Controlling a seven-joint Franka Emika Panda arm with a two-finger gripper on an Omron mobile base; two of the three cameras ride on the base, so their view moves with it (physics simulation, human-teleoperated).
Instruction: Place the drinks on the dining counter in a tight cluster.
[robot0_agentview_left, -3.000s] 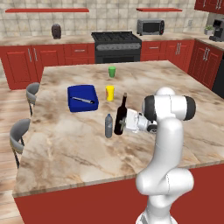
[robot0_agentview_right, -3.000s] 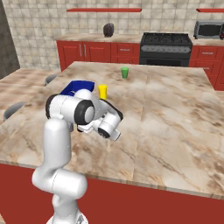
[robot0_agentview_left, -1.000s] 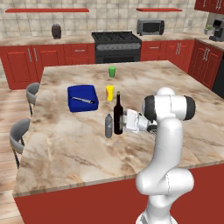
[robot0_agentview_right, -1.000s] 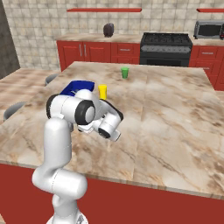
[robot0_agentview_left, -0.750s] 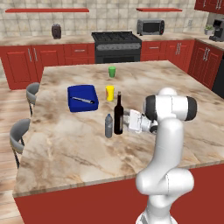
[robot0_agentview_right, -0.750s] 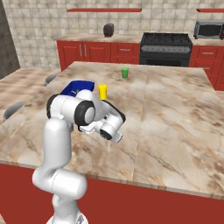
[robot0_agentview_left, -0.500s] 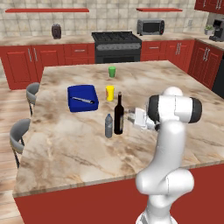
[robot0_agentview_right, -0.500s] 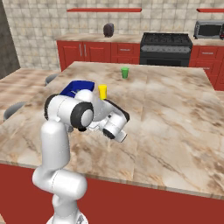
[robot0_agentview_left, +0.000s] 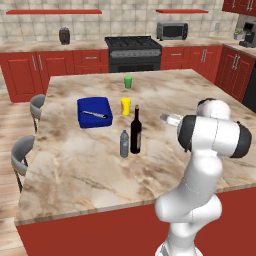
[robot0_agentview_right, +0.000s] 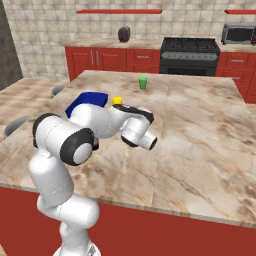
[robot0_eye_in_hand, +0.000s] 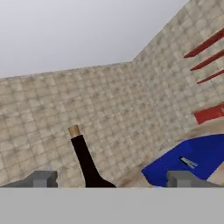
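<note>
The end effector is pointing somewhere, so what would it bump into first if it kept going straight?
Probably the wine bottle: in the hand view its neck stands between the open end effector fingertips. How far off it is stays unclear.

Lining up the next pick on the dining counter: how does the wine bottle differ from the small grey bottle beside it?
The wine bottle is dark glass and about twice as tall as the grey bottle. It has a long thin neck with a pale top; the grey bottle is stubby with a short cap. The wine bottle stands a little farther from the robot's edge of the dining counter. Both stand upright, close together, ungripped.
</note>
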